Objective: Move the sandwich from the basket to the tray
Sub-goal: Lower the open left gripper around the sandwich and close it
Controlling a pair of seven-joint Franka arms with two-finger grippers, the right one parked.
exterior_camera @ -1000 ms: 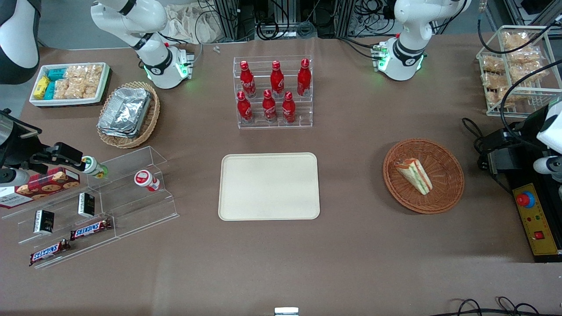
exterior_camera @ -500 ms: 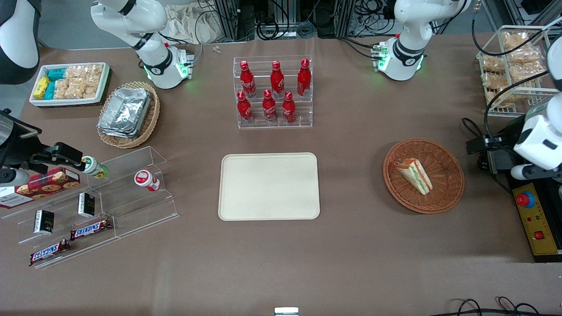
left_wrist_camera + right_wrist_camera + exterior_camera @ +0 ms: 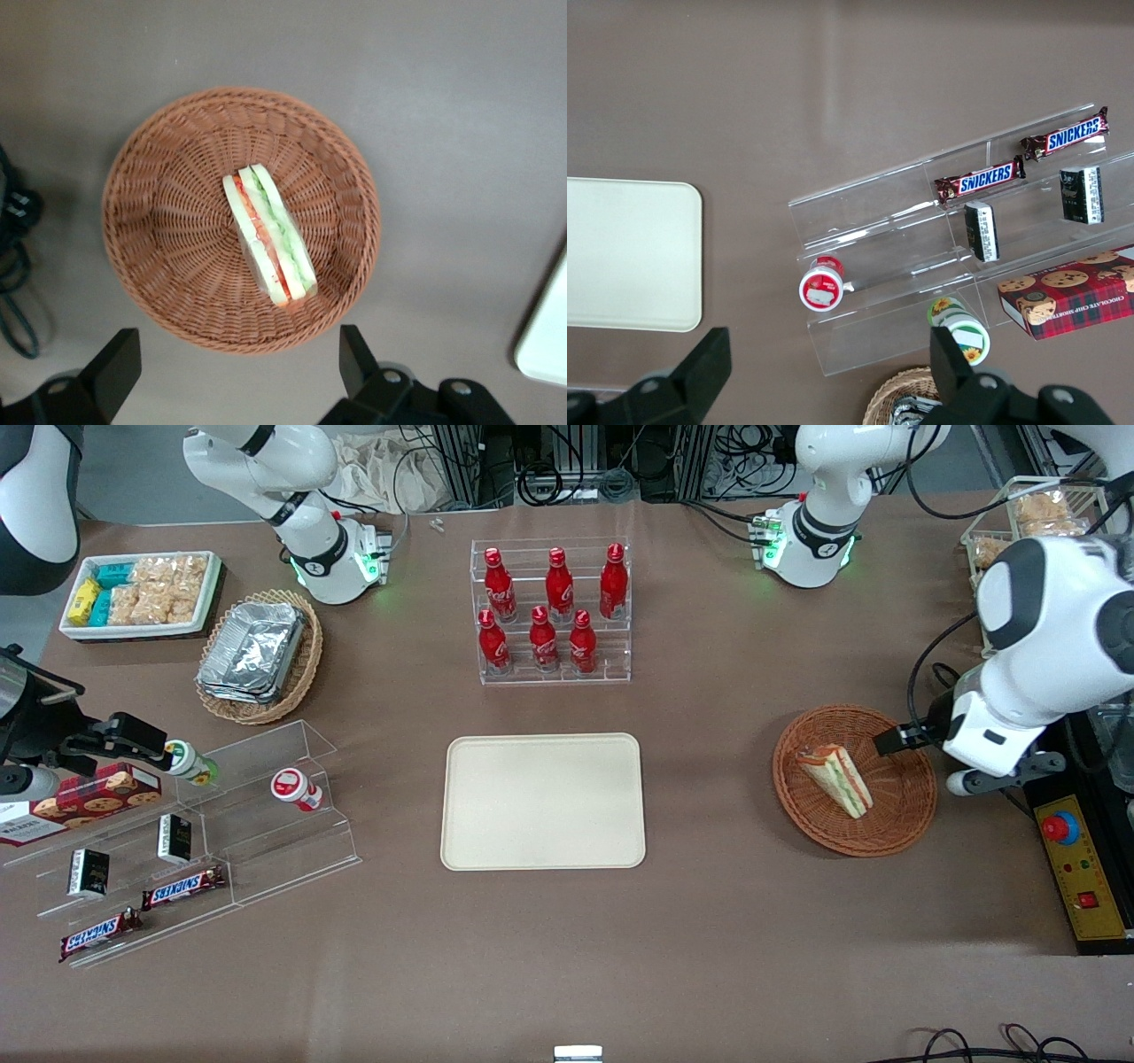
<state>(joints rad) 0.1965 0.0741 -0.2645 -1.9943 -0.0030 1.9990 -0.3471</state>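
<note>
While your tray (image 3: 543,802) lies well apart from the claw (image 3: 239,376) toward the parked arm's end, the basket (image 3: 159,266) sits beneath it, the sandwich (image 3: 270,234) inside; its fingers (image 3: 356,354) spread wide, holding nothing.

White left arm bends low at the working end, its black two-finger gripper (image 3: 235,372) pointing downward, jaws spread wide, holding nothing.

claw (image 3: 235,376): spread wide, above basket (image 3: 159,266) edge | sandwich (image 3: 268,235): alone in basket, bare wicker all round | table (image 3: 718,779) between basket and tray (image 3: 542,801): unobstructed | tray: bare | bottle rack (image 3: 551,611): farther from front camera
</note>
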